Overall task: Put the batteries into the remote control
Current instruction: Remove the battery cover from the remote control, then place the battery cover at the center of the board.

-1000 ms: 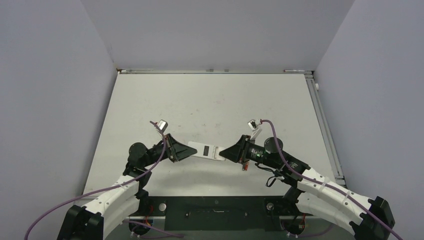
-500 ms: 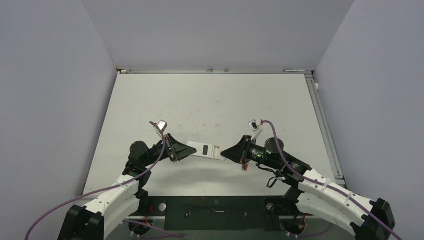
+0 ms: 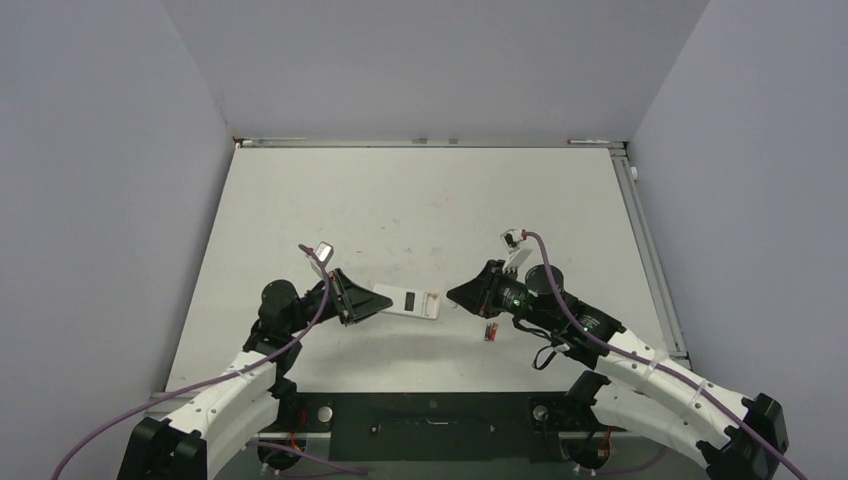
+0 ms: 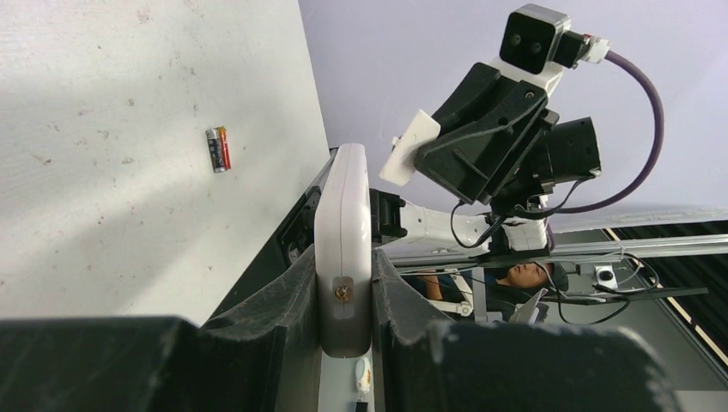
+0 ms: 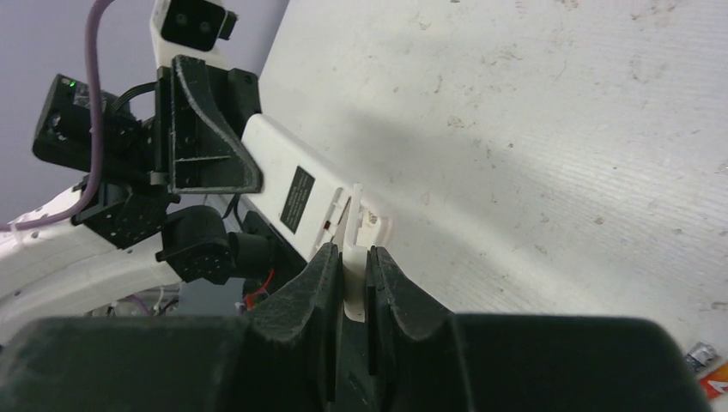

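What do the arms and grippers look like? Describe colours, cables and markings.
The left arm and right arm have white shells over black joints. Each carries a purple cable running to a small boxy wrist camera. The left gripper and right gripper have black wedge-shaped fingers. A green light glows on the right wrist.

Label (image 5: 298,199) on remote control (image 5: 276,153) illegible.

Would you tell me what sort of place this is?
Probably a robotics lab cell: a white table boxed in by plain walls, with a left arm and right arm bolted at its near edge.
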`<state>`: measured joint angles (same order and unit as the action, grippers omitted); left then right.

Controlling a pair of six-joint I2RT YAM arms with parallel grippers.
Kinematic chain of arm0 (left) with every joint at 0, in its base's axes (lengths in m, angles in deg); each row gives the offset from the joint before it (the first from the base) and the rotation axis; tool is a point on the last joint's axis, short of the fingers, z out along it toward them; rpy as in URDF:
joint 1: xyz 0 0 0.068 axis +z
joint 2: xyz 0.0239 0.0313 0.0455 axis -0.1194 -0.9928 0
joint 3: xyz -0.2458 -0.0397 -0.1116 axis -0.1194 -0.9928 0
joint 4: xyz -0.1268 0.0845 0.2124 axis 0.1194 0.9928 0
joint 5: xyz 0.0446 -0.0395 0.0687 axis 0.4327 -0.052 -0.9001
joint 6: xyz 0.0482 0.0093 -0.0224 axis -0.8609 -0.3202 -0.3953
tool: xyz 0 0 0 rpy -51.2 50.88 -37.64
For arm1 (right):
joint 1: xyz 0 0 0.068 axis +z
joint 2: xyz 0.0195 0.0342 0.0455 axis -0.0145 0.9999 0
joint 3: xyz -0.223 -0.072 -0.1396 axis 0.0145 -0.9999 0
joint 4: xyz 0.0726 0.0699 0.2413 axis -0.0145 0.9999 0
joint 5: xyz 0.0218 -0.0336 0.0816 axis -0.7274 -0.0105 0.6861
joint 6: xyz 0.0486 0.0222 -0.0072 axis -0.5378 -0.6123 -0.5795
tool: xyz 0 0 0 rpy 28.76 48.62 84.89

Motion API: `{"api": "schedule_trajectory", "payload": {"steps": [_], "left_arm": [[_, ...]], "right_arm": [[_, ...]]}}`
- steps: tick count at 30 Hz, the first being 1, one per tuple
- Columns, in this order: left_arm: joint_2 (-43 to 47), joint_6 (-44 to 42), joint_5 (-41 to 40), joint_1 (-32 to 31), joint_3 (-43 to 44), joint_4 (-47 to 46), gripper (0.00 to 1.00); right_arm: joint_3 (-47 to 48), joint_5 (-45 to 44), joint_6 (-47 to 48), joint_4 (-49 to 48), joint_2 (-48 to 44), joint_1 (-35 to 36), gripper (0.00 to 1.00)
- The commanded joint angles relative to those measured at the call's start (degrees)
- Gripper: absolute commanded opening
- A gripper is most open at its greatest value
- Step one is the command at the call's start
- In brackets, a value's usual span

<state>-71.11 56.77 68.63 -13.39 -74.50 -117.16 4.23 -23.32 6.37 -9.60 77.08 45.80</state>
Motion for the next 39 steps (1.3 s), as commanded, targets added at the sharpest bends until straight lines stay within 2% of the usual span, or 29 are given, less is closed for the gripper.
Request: {"api": "schedule_trajectory", "payload": {"steps": [1, 5, 10, 20, 29, 39], "left_arm": [[1.65, -2.94, -0.93, 0.47, 2.68, 2.49, 0.00], [2.43, -3.37, -0.69, 0.61, 2.67, 3.85, 0.00], [3.77, -4.35, -0.70, 0.74, 2.46, 5.97, 0.00], [4.13, -4.24, -0.60, 0.74, 1.03, 6.35, 0.00], [4.57, -4.15, -0.81, 0.74, 0.46, 6.61, 0.00], [4.64, -3.69, -0.65, 0.74, 0.32, 6.25, 0.00]], "right_arm": [[4.69, -4.00, 3.66, 2.91, 3.45, -1.67, 0.08], [7.40, -4.55, 5.78, 5.55, 7.12, -4.80, 0.09], [8.43, -0.60, 6.98, 5.23, 11.05, -12.46, 0.08], [7.19, 5.57, 5.46, -2.36, 20.84, -24.49, 0.08], [6.06, 7.71, 1.94, -12.01, 30.37, -29.35, 0.08], [7.72, 7.42, 0.31, -17.66, 41.34, -32.38, 0.09]]}}
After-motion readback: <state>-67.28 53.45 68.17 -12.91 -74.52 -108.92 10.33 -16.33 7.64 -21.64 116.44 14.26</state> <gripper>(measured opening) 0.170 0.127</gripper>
